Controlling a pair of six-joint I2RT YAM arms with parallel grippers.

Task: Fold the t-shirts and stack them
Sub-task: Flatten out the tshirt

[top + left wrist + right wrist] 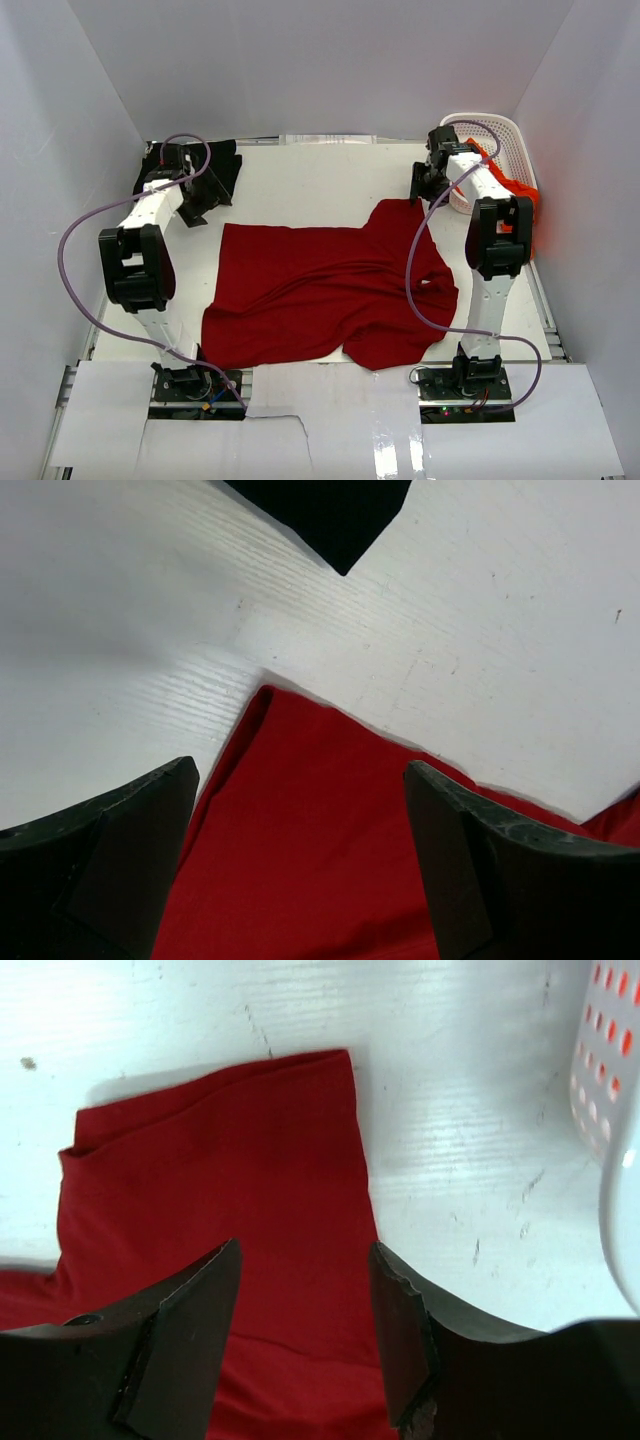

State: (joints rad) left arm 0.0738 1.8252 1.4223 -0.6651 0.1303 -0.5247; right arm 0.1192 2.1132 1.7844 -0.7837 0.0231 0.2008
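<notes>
The dark red t-shirt (320,290) lies spread but rumpled across the middle of the white table (310,180). A black t-shirt (222,170) is bunched at the far left corner, and an orange-red t-shirt (522,188) shows at the rim of the white basket (500,128) at the far right. Both arms reach forward, the left gripper (300,770) over the red shirt's far left corner and the right gripper (305,1247) over its far right sleeve, each with fingers apart and holding nothing. The wrist cameras show those gaps and the sleeve's hem, while only the top view shows the whole shirt.
</notes>
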